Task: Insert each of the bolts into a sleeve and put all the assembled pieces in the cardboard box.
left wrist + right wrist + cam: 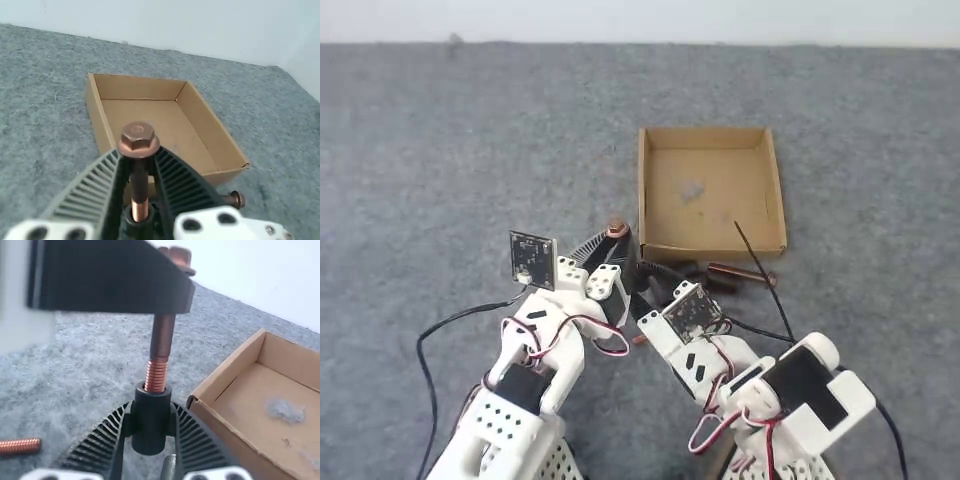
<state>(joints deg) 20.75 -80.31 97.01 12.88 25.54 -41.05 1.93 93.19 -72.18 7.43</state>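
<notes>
Grey desk (440,150) carries the box (645,190) at 1 o'clock. By its 7 o'clock corner, left claw (137,157) clamps a bolt (138,140), its threaded tip inside a sleeve (149,430) gripped by right claw (150,412). A second bolt (740,270) lies at the box's 6 o'clock.

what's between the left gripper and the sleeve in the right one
The bolt: its bare shank and thread span that gap, tip entering the sleeve; the right wrist view shows it.

Left gripper (137,159) clamps copper bolt (138,141); cardboard box (98,114) beyond.
</notes>
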